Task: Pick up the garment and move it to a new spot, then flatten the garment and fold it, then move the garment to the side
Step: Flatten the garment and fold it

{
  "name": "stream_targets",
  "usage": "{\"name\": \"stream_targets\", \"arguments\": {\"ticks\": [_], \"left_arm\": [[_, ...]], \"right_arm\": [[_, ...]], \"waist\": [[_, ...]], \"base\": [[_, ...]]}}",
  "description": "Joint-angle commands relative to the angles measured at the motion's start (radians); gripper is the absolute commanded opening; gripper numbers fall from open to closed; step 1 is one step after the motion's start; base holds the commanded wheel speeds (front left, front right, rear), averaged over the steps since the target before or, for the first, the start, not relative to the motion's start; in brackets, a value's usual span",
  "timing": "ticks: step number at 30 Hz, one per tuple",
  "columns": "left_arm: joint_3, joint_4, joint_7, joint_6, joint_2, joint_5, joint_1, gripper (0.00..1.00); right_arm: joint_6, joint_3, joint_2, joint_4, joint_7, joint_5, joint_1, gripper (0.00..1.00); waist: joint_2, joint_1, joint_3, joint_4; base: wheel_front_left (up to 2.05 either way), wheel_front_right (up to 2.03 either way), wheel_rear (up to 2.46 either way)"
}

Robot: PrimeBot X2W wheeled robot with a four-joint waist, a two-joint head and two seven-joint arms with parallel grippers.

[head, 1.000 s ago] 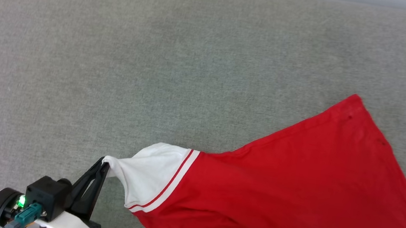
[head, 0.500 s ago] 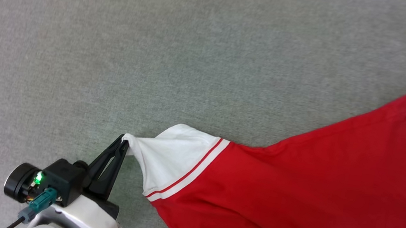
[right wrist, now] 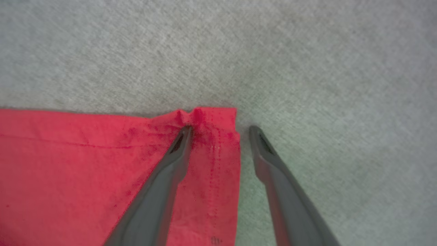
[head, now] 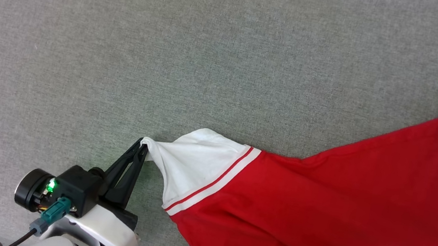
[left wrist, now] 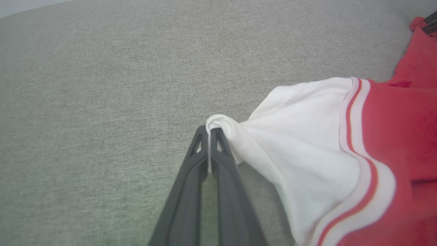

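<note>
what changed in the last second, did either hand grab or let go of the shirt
The right hand has come in at the far red corner of the shirt, open, one finger over the cloth, the other over the grey surface beside it; nothing gripped yet. The head camera shifted too, so the shirt's drift in that view is not its own. The left hand stays shut on the white sleeve.

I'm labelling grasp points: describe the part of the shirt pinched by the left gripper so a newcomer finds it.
On the grey fabric surface, the red garment spreads in from the right. At its left end the white sleeve is drawn to a point in the shut left gripper. Unlike the rest, plain red, it is white with red-and-white striping.
</note>
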Motion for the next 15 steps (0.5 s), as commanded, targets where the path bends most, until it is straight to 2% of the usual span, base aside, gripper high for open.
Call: {"name": "stream_targets", "arguments": {"ticks": [1, 8, 15], "left_arm": [[0.001, 0.01, -0.002, -0.005, -0.004, -0.003, -0.002, 0.0], [0.006, 0.037, -0.002, -0.008, -0.005, -0.011, 0.007, 0.0], [0.026, 0.046, 0.006, -0.012, 0.036, -0.014, -0.006, 0.0]], "right_arm": [[0.0, 0.059, 0.028, 0.04, -0.022, 0.012, 0.038, 0.0], [0.0, 0.04, 0.012, -0.012, -0.171, 0.045, -0.048, 0.0], [0.0, 0.033, -0.011, -0.055, -0.306, 0.072, -0.04, 0.0]], "waist": [[0.0, 0.0, -0.016, -0.008], [0.0, 0.0, -0.12, -0.047], [0.0, 0.0, -0.244, -0.095]], "base": [[0.0, 0.0, 0.0], [0.0, 0.0, 0.0], [0.0, 0.0, 0.0]]}}
